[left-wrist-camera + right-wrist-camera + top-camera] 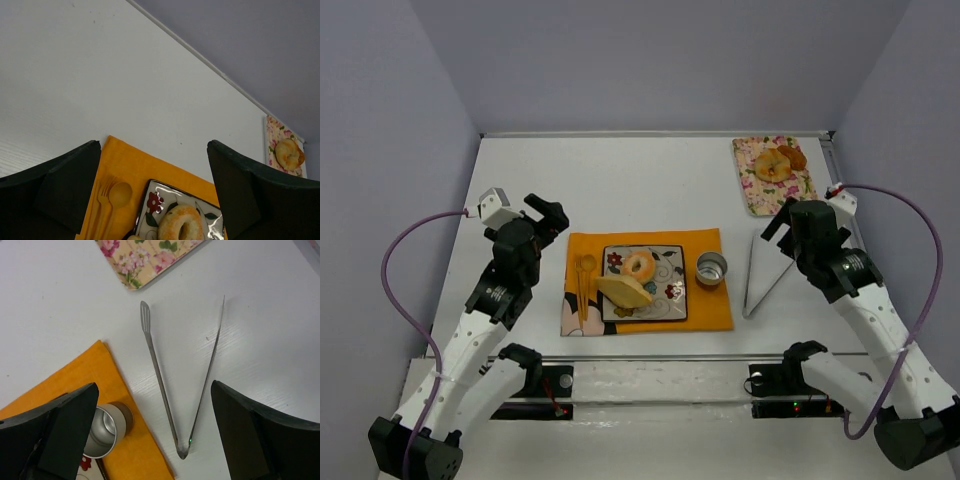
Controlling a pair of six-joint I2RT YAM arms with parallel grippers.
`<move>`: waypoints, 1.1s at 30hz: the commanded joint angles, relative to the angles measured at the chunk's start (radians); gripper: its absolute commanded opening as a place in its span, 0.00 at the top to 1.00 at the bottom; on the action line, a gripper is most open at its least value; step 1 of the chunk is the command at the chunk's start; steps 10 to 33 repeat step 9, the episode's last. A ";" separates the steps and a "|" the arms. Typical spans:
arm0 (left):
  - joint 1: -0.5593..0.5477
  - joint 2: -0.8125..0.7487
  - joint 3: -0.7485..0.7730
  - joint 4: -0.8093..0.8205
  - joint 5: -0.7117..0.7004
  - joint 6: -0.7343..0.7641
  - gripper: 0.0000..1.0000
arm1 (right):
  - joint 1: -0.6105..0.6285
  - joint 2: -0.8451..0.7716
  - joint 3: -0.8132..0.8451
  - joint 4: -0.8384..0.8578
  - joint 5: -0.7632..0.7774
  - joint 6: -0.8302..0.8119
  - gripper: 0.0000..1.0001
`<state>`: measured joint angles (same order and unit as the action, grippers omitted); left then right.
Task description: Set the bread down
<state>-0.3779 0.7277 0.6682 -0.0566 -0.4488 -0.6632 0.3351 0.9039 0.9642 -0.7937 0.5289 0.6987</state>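
A sugared bagel [640, 266] and a wedge of bread [625, 291] lie on a square flowered plate [674, 303] on an orange mat [705, 312]. The bagel also shows in the left wrist view [181, 223]. More bread [772, 166] lies on a floral tray [751, 189] at the back right. My left gripper [549, 219] is open and empty, above the table left of the plate. My right gripper [788, 222] is open and empty, above metal tongs [182, 390] that lie spread on the table.
A small metal cup [711, 269] stands on the mat's right part, also in the right wrist view [102, 432]. A wooden fork and spoon [582, 285] lie on the mat's left part. The table's side walls rise to left and right.
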 commanded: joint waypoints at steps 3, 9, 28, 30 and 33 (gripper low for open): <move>0.002 -0.013 0.008 0.034 -0.022 0.011 0.01 | -0.001 -0.074 0.016 0.022 0.091 -0.039 0.00; 0.002 -0.014 0.008 0.031 -0.025 0.013 0.01 | -0.001 -0.092 -0.013 0.040 0.108 -0.038 0.00; 0.002 -0.014 0.008 0.031 -0.025 0.013 0.01 | -0.001 -0.092 -0.013 0.040 0.108 -0.038 0.00; 0.002 -0.014 0.008 0.031 -0.025 0.013 0.01 | -0.001 -0.092 -0.013 0.040 0.108 -0.038 0.00; 0.002 -0.014 0.008 0.031 -0.025 0.013 0.01 | -0.001 -0.092 -0.013 0.040 0.108 -0.038 0.00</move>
